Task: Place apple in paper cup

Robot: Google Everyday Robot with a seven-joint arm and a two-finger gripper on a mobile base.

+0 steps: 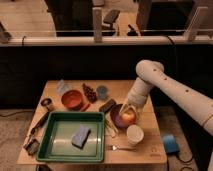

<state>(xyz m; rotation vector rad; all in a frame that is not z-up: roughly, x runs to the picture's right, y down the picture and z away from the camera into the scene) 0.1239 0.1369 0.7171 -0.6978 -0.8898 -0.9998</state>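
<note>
The red-and-yellow apple (129, 117) is in my gripper (127, 112), whose fingers are closed around it from above. It hangs just over the purple bowl (116, 120) on the right side of the table. The white paper cup (134, 135) stands upright and empty, just in front and slightly right of the bowl, close below the apple. My white arm reaches in from the right.
A green tray (55, 145) holding a blue sponge (81, 136) fills the front left. A red bowl (73, 99), dark grapes (90, 93), a blue-grey cup (102, 92) and a black block (107, 105) lie behind. A fork (120, 148) lies by the cup.
</note>
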